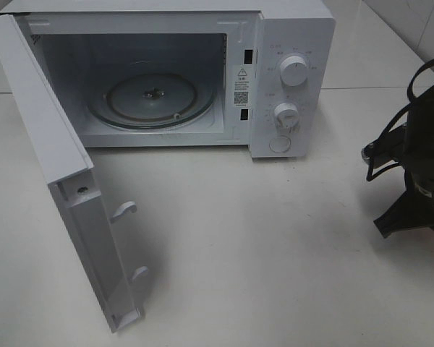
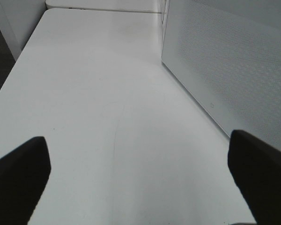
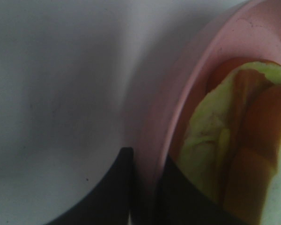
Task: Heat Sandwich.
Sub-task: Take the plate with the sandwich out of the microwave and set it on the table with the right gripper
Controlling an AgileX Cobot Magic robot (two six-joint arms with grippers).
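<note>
The sandwich [image 3: 225,154] shows only in the right wrist view, very close and blurred: pale yellow-green filling and tan crust on a pink plate [image 3: 192,75]. My right gripper [image 3: 147,187] is shut on the plate's rim, one dark finger [image 3: 112,192] outside it and the other inside. In the exterior high view only my right arm [image 1: 419,166] shows, at the right edge, with a sliver of the plate; the sandwich is out of view there. My left gripper [image 2: 140,187] is open and empty above the white table, beside the microwave's perforated side wall [image 2: 234,61].
The white microwave [image 1: 289,79] stands at the back with its door [image 1: 65,181] swung wide open toward the front left. Its glass turntable [image 1: 152,97] is bare. Two knobs [image 1: 294,72] are on its right panel. The white table [image 1: 260,246] stretches in front.
</note>
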